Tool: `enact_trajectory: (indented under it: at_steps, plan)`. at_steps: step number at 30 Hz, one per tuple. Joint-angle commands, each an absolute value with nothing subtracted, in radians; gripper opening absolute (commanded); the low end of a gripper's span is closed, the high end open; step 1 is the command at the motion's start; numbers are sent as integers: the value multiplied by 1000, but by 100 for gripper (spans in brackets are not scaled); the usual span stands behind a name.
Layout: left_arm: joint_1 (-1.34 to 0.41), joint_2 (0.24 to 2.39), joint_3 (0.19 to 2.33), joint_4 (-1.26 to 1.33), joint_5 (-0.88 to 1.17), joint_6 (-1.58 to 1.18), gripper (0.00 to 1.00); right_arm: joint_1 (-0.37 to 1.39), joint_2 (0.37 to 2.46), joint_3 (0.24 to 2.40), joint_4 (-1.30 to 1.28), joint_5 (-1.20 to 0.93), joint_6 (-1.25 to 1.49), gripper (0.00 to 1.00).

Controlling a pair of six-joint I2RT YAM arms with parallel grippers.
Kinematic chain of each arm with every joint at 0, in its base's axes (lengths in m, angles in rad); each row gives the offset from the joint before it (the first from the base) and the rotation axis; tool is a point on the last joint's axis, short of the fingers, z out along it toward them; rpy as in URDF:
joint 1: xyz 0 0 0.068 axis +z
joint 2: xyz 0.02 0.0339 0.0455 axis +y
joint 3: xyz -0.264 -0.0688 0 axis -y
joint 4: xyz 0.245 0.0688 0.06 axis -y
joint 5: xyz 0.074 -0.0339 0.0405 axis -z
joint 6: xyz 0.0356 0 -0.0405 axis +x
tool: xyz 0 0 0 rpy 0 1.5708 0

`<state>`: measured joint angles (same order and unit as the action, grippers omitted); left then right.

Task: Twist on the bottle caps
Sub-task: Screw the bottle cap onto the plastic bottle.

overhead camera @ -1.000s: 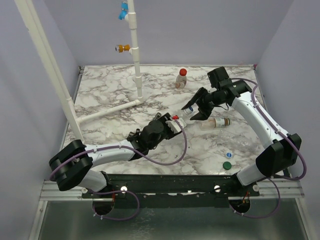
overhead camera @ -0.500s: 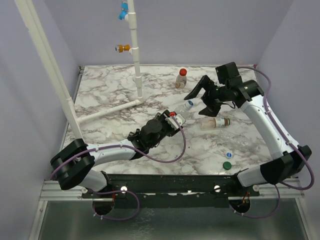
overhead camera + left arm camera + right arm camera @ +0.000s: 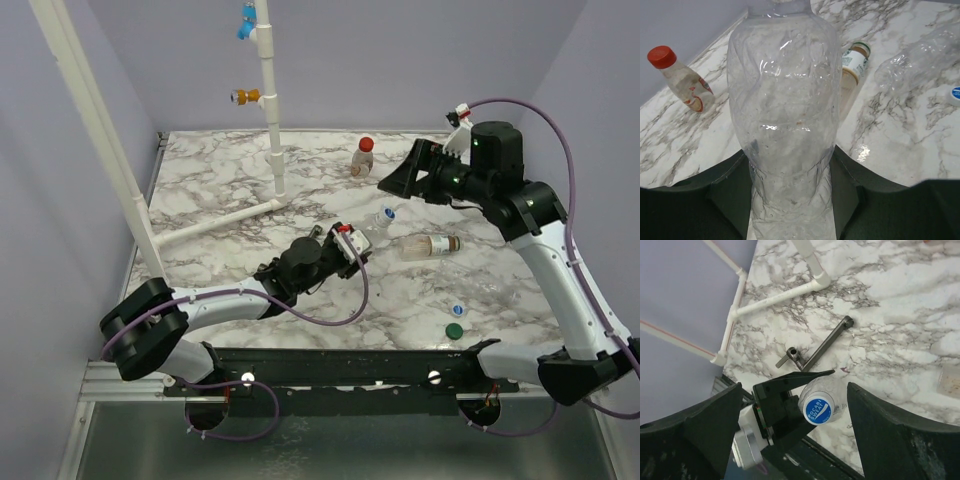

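Clear bottle (image 3: 785, 100) centre frame, clamped round body by half-closed left fingers (image 3: 352, 245), neck angled up so white-blue cap (image 3: 818, 410) faces right arm. Tightness unclear. Upper right, right fingers (image 3: 397, 178) spread wide, empty.

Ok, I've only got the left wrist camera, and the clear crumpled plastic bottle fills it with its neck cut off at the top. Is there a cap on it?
Observer: Yes. The right wrist view shows a round white-and-blue plastic cap sitting on the neck of the clear crumpled plastic bottle; how tight, I cannot tell.
Operator: Where's the right gripper?
Observer: The right gripper is open, apart from the bottle.
Operator: Any loose caps I can't see?
Observer: A round green plastic cap lies on the marble table, near its front right edge.
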<state>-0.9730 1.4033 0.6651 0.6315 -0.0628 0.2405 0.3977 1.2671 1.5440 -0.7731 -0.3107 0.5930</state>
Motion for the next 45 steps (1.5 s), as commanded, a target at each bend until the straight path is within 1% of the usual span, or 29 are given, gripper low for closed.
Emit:
enact_trajectory:
  at_steps: [1, 4, 6, 8, 11, 26, 31, 38, 45]
  plan:
    - [-951, 1342, 651, 662, 112, 160, 0, 393, 1186, 1501, -673, -464, 348, 85]
    - [-933, 1317, 640, 645, 160, 124, 0, 396, 1171, 1480, -689, -569, 276, 78]
    - [-923, 1303, 633, 640, 182, 101, 0, 395, 1171, 1464, -705, -606, 244, 70]
    - [-913, 1290, 629, 638, 199, 80, 0, 396, 1168, 1448, -709, -637, 225, 65]
    - [-904, 1278, 626, 634, 223, 60, 0, 399, 1154, 1431, -690, -663, 219, 65]
    - [-881, 1247, 620, 614, 262, 24, 0, 431, 1200, 1449, -713, -623, 183, 64]
    - [-879, 1240, 619, 609, 262, 19, 0, 462, 1223, 1467, -716, -599, 181, 61]
    - [-876, 1233, 616, 606, 261, 15, 0, 499, 1239, 1474, -723, -549, 180, 54]
    - [-875, 1235, 615, 606, 262, 15, 0, 500, 1227, 1478, -718, -513, 198, 54]
